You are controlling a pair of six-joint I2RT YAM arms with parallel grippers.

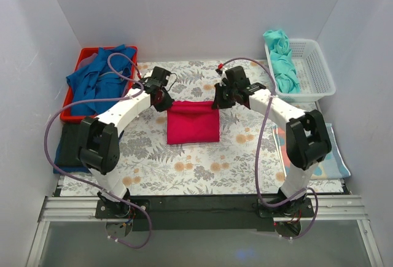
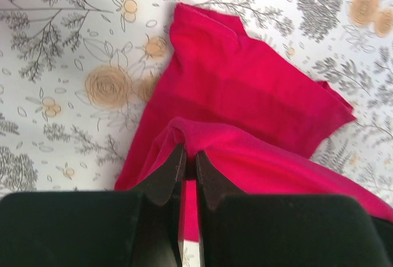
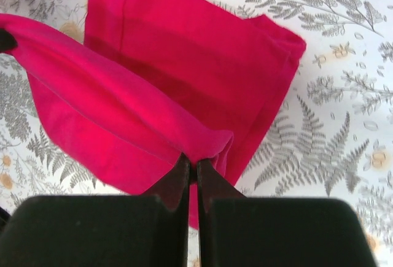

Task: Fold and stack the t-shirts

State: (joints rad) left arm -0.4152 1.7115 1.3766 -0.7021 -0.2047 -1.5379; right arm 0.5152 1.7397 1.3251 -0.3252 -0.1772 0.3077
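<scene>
The crimson-pink t-shirt (image 1: 193, 126) lies folded in the middle of the floral table cover, its far edge lifted off the surface. My left gripper (image 1: 164, 99) is shut on the far-left corner of that edge, and my right gripper (image 1: 218, 100) is shut on the far-right corner. In the left wrist view the fingertips (image 2: 191, 153) pinch a fold of the crimson shirt (image 2: 245, 89). The right wrist view shows the same: the gripper (image 3: 191, 161) pinches the raised edge above the rest of the shirt (image 3: 184, 52). A teal t-shirt (image 1: 281, 55) lies in the white basket (image 1: 319, 64).
A red bin (image 1: 83, 55) at the back left holds crumpled blue t-shirts (image 1: 101, 80). A folded dark stack (image 1: 67, 138) lies at the left edge beside my left arm. A pale patterned cloth (image 1: 338, 159) lies at the right edge behind my right arm. White walls enclose the table.
</scene>
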